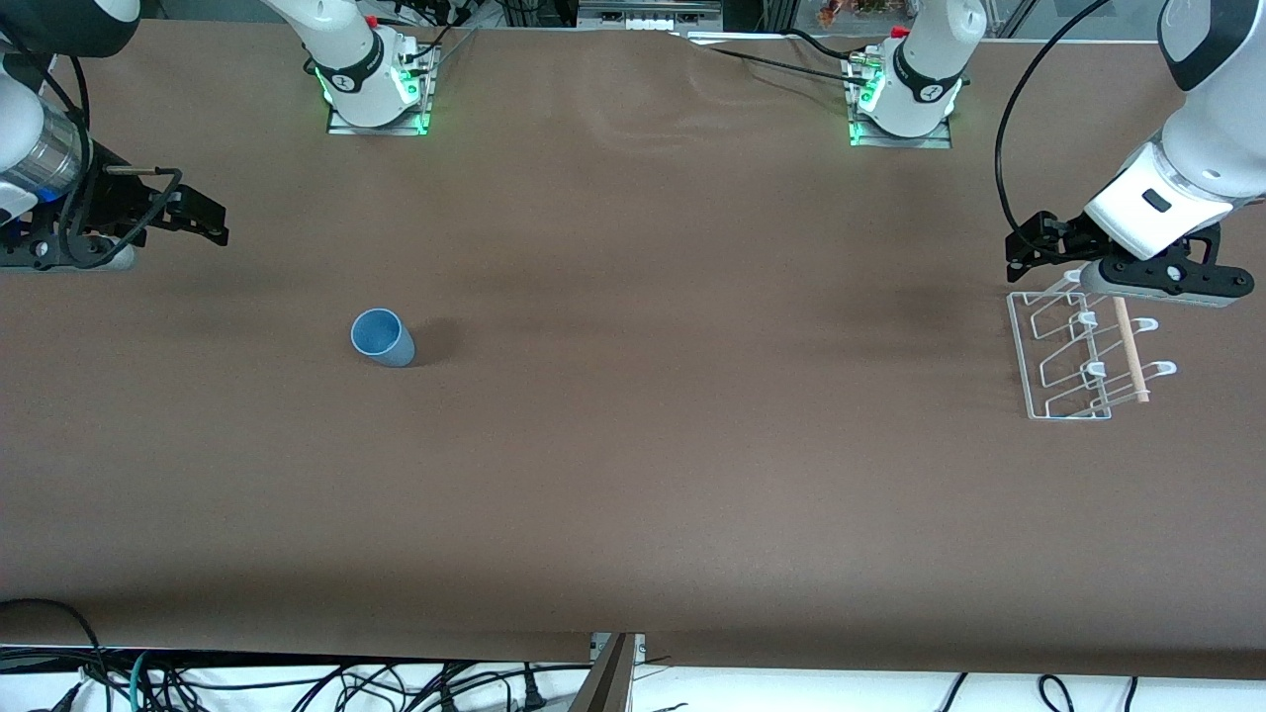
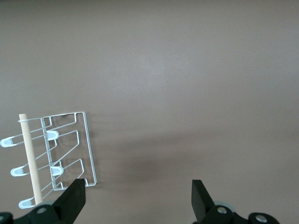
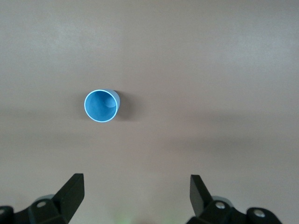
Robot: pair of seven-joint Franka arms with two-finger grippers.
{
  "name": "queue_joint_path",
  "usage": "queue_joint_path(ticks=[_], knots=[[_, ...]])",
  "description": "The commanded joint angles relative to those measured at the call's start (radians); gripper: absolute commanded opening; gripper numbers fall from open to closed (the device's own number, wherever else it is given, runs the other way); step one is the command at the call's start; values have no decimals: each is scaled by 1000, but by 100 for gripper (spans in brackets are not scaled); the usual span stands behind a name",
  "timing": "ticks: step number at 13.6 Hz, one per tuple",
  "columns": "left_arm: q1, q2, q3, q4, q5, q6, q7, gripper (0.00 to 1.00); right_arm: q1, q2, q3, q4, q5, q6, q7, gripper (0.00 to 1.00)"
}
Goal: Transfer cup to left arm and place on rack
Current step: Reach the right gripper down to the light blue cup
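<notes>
Closest to the front camera among the task's things, the rack (image 1: 1083, 358) stands on the brown surface (image 1: 633, 475) near the edge at the left arm's end, its pale wooden dowel (image 1: 1130, 351) running along the wire loops. Well apart from it, the cup (image 1: 383, 337) stands upright, mouth up, toward the right arm's end of the surface, about midway between the edge by the robots' bases and the edge by the camera. At that end the right hand (image 1: 203, 220), all black, hangs over the surface close to its edge, away from the cup; the left hand (image 1: 1037, 245) hangs high above the surface, in the front view overlapping the rack's end that lies toward the bases, touching nothing. From the left wrist, the left hand (image 2: 138, 198) shows its two black fingers (image 2: 74, 198) spread wide with bare surface between them, and the rack (image 2: 70, 151) lies below with one corner just beside one fingertip. From the right wrist, the right hand (image 3: 137, 196) is likewise spread wide and holds nothing; the cup (image 3: 101, 106) sits on the surface (image 3: 210, 70) below, seen down its open mouth, clear of both fingers (image 3: 72, 193).
</notes>
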Motion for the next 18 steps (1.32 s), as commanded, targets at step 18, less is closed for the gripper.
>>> queue_joint_path(ticks=[18], knots=[[-2, 0, 5, 12, -16, -15, -1, 100, -10, 257, 19, -132, 42, 281, -41, 99]])
